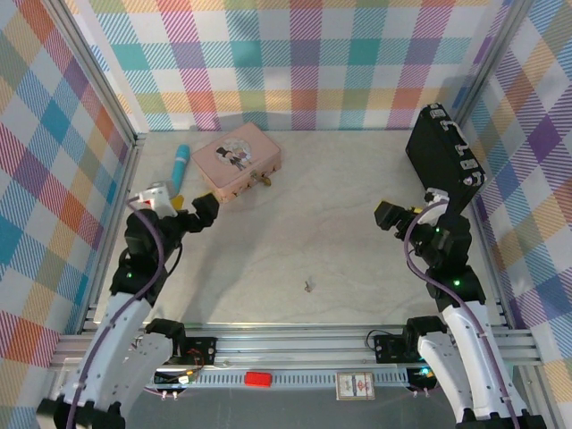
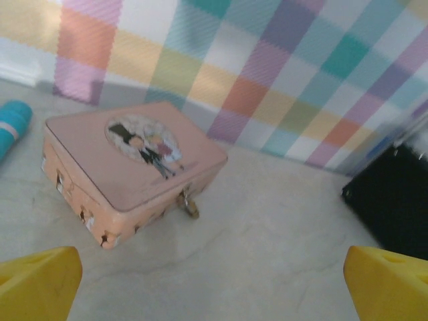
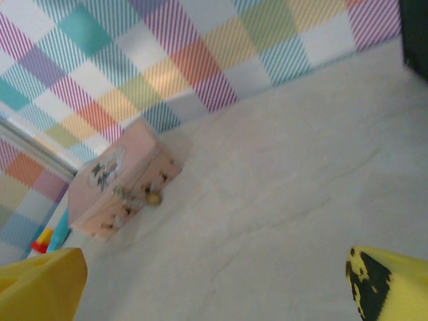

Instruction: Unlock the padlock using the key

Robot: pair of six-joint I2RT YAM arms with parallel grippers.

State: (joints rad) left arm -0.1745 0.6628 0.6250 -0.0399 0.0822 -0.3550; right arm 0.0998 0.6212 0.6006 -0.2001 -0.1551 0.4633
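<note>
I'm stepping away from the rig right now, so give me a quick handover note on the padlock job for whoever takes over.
Left gripper: open, empty, pointed at the pink tin and just short of it.
Right gripper: open, empty, over the right side of the table.
Padlock: hanging at the tin's front edge; too small to tell if it is locked.
Key: lying on the bare table near the middle front, apart from both grippers.
Done: nothing visible yet; the key is not picked up.
Left: grasp the key, bring it to the padlock, insert and turn.
</note>
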